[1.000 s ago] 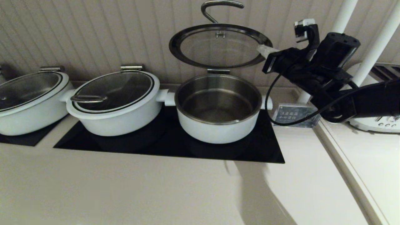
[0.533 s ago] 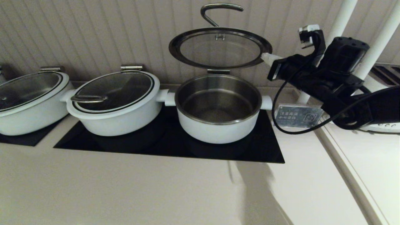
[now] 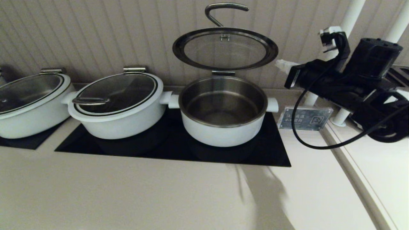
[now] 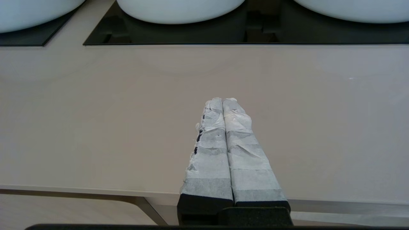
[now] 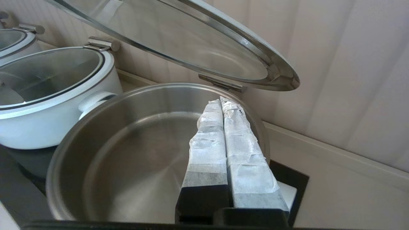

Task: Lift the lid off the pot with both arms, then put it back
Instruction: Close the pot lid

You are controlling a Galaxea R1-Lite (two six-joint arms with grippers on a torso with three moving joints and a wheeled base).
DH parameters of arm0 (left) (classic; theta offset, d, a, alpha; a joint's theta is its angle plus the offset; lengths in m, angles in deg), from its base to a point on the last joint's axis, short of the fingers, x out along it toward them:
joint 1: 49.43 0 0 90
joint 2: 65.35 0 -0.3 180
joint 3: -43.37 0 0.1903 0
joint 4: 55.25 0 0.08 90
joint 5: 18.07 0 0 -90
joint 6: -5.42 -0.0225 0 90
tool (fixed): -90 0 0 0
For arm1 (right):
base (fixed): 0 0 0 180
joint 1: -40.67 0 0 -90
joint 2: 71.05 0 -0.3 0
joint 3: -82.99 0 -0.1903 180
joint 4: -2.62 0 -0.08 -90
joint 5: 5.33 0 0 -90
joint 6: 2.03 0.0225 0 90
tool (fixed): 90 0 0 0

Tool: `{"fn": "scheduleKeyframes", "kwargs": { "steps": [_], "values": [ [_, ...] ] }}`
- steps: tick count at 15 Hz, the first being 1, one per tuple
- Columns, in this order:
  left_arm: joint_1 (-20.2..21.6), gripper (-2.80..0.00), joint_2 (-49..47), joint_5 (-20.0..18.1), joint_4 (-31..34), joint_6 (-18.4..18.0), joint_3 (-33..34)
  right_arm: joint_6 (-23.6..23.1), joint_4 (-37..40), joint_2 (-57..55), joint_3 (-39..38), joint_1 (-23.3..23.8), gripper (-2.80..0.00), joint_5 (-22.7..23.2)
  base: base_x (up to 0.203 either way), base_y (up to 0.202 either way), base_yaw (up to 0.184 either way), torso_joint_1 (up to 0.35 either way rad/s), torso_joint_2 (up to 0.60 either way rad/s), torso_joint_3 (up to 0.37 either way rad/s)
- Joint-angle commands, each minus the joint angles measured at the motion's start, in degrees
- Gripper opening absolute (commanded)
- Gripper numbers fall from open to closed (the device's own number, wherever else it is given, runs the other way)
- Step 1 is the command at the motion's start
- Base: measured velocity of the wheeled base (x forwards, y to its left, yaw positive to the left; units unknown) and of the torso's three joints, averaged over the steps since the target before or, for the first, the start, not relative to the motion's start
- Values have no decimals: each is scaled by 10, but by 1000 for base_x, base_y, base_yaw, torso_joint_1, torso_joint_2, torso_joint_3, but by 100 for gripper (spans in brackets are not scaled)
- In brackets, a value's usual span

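Note:
The right-hand white pot (image 3: 223, 110) stands open on the black cooktop (image 3: 274, 153), its steel inside bare. Its glass lid (image 3: 225, 48) stands raised on a rear hinge against the wall, with its curved handle (image 3: 223, 9) on top. My right gripper (image 3: 281, 65) hangs shut and empty to the right of the lid's rim, apart from it. In the right wrist view the lid (image 5: 198, 41) tilts above the pot (image 5: 127, 150), and the taped fingers (image 5: 223, 137) press together. My left gripper (image 4: 222, 100) is shut and empty over the bare counter, out of the head view.
Two more white pots (image 3: 118, 102) (image 3: 28, 102) with closed glass lids stand to the left. A small sign plate (image 3: 303, 118) sits right of the cooktop. White posts (image 3: 348, 19) and a white appliance stand at the far right. Beige counter (image 3: 127, 191) lies in front.
My right gripper has drawn back to the right, away from the lid's rim. The lid stays raised. The pot has not moved.

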Motion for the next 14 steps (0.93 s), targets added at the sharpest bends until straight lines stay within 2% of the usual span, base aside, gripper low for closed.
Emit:
{"fn": "scheduleKeyframes", "kwargs": {
  "steps": [1,8,14],
  "values": [
    [0,-280,0,0,0,0,0,0,0,25,-11,6,-280,1,0,0,0,0,0,0],
    [0,-280,0,0,0,0,0,0,40,84,-8,27,-280,1,0,0,0,0,0,0],
    [0,-280,0,0,0,0,0,-2,43,76,74,27,-280,26,0,0,0,0,0,0]
  ]
}}
